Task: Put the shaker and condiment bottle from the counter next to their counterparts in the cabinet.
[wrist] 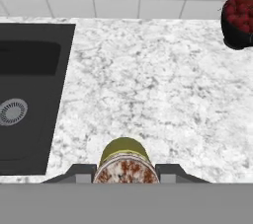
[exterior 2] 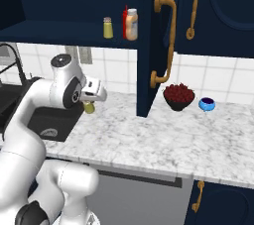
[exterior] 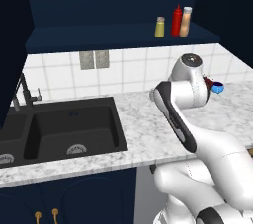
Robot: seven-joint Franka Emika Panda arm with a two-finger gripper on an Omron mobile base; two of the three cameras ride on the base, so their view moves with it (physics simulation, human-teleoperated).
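Our gripper (wrist: 126, 171) is clamped on the shaker (exterior 2: 89, 106), carried above the counter (exterior 2: 149, 135) just right of the sink (wrist: 29, 99). The condiment bottle (exterior: 186, 21) already stands on the cabinet (exterior: 123, 35) shelf beside the red bottle (exterior: 177, 20). We should lift clear of the shelf edge, keep it upright, and set it just beside the twin shaker (exterior: 159, 27).
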